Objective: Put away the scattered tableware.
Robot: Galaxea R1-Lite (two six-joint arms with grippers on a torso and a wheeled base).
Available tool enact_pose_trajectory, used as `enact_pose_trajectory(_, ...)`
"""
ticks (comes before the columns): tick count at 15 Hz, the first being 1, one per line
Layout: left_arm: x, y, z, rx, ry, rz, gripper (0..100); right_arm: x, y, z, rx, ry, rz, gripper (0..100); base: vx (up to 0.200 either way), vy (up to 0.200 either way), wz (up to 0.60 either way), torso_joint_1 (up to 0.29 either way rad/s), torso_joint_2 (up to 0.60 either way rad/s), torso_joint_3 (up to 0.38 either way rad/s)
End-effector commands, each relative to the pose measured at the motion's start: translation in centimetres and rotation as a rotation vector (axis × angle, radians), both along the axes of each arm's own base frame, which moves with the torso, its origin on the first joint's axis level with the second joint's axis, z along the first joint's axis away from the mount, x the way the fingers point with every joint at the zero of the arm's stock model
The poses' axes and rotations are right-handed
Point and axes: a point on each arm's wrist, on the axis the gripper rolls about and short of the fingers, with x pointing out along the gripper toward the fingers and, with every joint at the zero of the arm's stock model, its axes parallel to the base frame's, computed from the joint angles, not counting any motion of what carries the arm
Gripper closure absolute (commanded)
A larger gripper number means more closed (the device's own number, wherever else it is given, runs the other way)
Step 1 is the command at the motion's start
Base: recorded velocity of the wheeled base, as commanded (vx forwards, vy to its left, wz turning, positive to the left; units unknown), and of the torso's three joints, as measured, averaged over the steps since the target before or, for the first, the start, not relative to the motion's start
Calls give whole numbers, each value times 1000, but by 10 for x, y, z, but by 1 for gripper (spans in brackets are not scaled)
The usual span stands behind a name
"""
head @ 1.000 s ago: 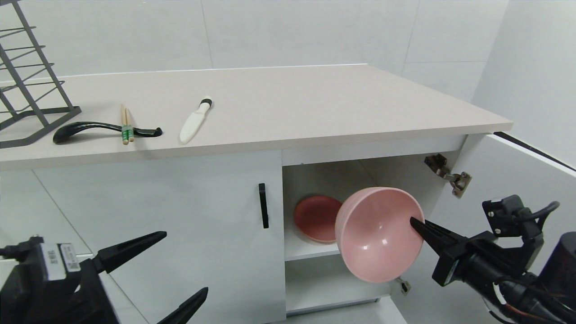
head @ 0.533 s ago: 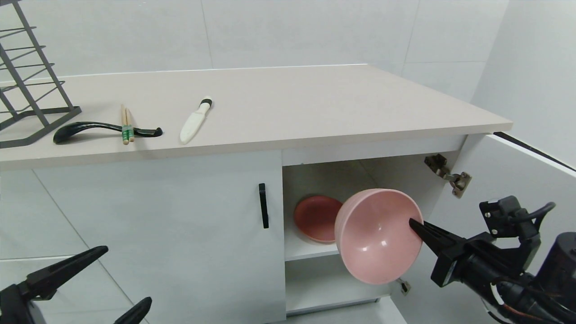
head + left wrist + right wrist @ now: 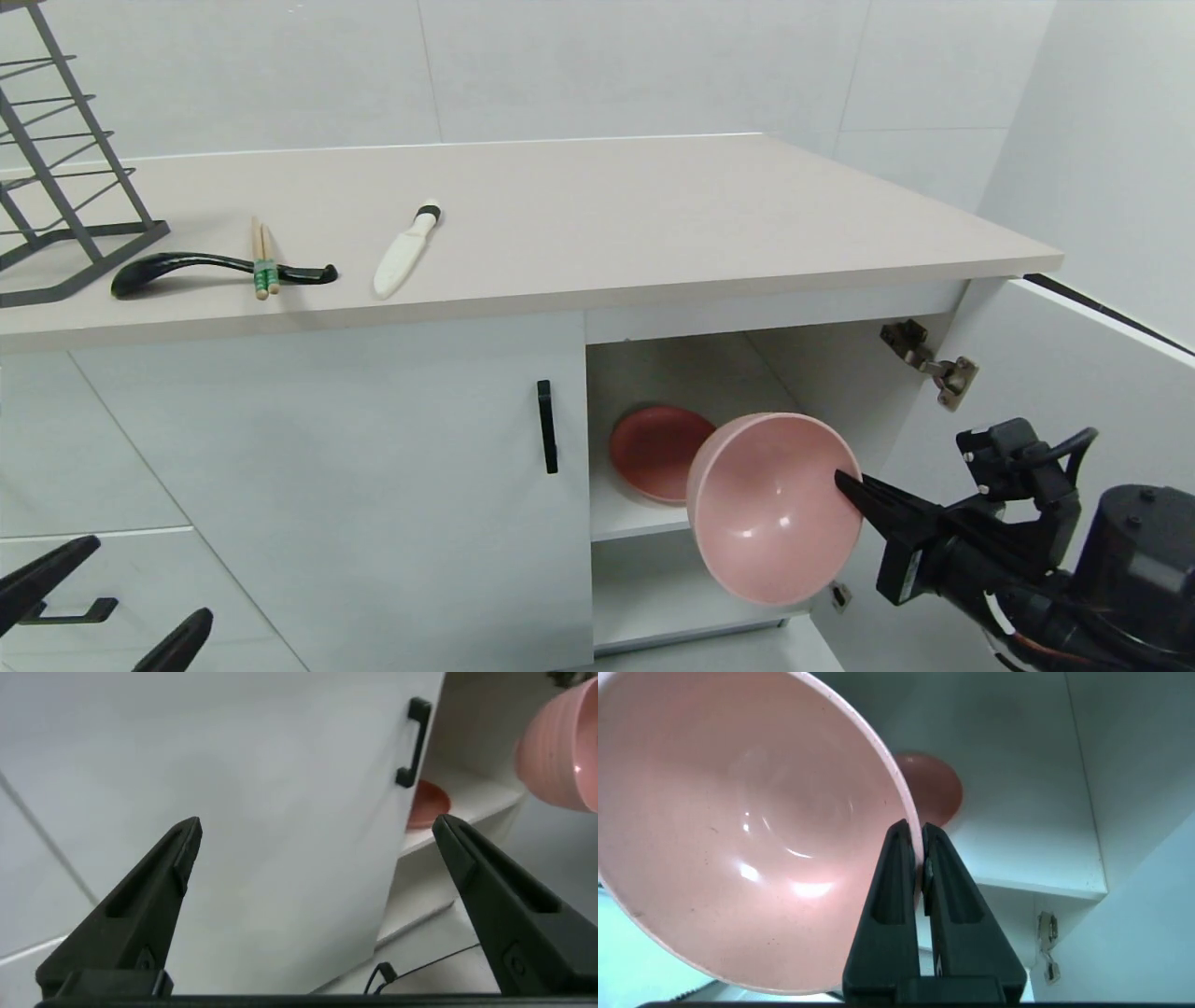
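There's the right gripper (image 3: 840, 480) pinching the tilted pink bowl (image 3: 761, 523) by its rim before the open cupboard (image 3: 672, 373), left gripper (image 3: 318, 840) spread wide.

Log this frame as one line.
right gripper: shut on pink bowl rim, at open cabinet | left gripper: open, empty, low | red plate: on shelf | countertop: ladle, chopsticks, knife

- The right gripper (image 3: 840, 482) is pinching a tilted pink bowl (image 3: 766, 513) by its rim before the open cabinet (image 3: 672, 373).
- A red plate (image 3: 653, 453) is sitting on the cabinet's shelf.
- The left gripper (image 3: 149, 581) is hanging low, jaws apart.
- A black ladle (image 3: 177, 266), chopsticks (image 3: 262, 261) and a white knife (image 3: 403, 250) are lying on the countertop (image 3: 653, 205).
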Motion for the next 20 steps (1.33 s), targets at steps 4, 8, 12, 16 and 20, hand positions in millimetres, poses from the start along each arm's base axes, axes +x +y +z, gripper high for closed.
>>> enact_pose_trajectory(4,-25,9,-15,-23,-30,136,0,9,6,-21,-56,76,1,100,0,0,0,0,0,0)
enact_pose_trajectory(8,-37,11,-27,-109,1,212,0,14,9,-22,-55,71,1,100,0,0,0,0,0,0)
enact_pose_trajectory(12,-42,11,-39,-93,56,244,0,30,17,-26,-47,60,-7,100,0,0,0,0,0,0)
enact_pose_trajectory(16,-48,11,-48,-92,64,272,0,64,24,-56,-82,98,-45,100,0,0,0,0,0,0)
enact_pose_trajectory(20,-52,11,-48,-94,19,295,0,94,26,-58,-45,42,-86,100,0,0,0,0,0,0)
